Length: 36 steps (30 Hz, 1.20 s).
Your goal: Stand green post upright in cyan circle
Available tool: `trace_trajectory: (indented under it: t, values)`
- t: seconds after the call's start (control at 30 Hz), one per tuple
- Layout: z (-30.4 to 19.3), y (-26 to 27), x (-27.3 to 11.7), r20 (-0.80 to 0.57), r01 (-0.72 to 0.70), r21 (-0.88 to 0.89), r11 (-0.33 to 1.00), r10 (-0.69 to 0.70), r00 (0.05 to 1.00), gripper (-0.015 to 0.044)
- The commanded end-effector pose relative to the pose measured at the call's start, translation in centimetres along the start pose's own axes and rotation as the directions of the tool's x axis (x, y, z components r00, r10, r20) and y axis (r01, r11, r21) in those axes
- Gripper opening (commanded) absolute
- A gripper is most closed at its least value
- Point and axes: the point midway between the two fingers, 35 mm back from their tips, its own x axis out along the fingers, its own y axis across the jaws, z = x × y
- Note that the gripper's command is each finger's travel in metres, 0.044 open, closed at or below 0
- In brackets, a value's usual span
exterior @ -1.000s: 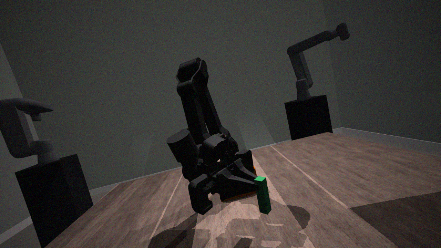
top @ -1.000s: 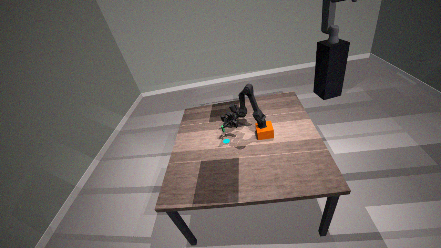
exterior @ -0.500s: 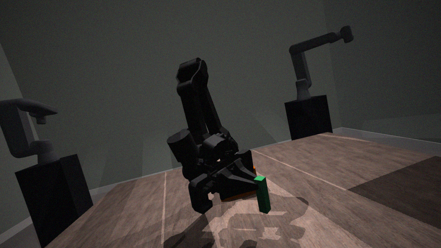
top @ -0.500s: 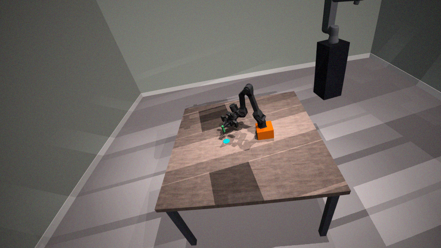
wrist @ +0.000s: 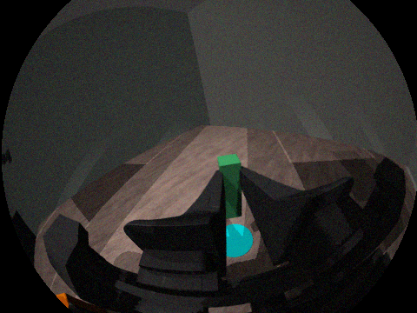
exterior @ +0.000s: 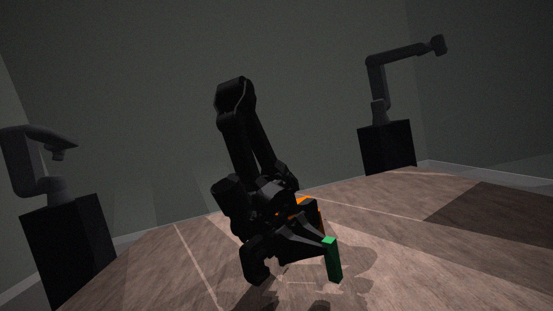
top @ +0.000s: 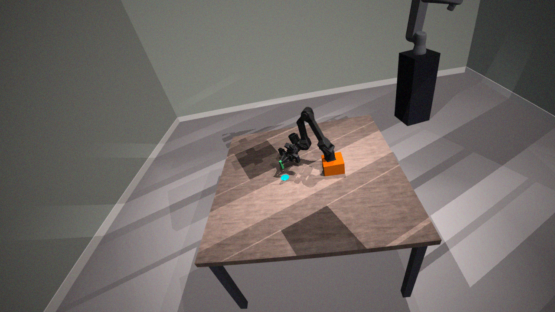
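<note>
The green post [top: 281, 165] [exterior: 334, 263] [wrist: 234, 196] is held near its top end, close to upright with a slight tilt. My gripper [top: 281, 160] [exterior: 325, 244] [wrist: 229, 173] is shut on it. The post hangs above the table top, with its lower end off the wood. The cyan circle [top: 285, 177] [wrist: 239, 243] lies flat on the table, just in front of the post in the top view. In the wrist view it shows below the post, its left side partly hidden by a finger. It cannot be made out in the exterior view.
The arm's orange base block [top: 333, 167] stands on the wooden table [top: 372, 201], right of the circle in the top view. A grey arm on a black pedestal [top: 414, 87] stands beyond the table. The exterior view shows two such pedestals [exterior: 386, 147] [exterior: 65, 247]. Shadows cross the table.
</note>
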Motion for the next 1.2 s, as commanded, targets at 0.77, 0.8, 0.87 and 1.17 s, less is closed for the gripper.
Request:
trace_trajectory:
  t: [0.77, 0.8, 0.87, 1.17]
  values:
    - [-6.3, 0.2, 0.5, -0.022, -0.013, 0.083, 0.996, 0.015, 1.000, 0.0023]
    - [-6.3, 0.2, 0.5, -0.022, -0.013, 0.083, 0.996, 0.015, 1.000, 0.0023]
    - [-6.5, 0.1, 0.6, -0.023, -0.013, 0.083, 0.996, 0.015, 1.000, 0.0023]
    - [-8.3, -0.5, 1.1, -0.032, -0.019, 0.083, 0.996, 0.021, 0.999, 0.0023]
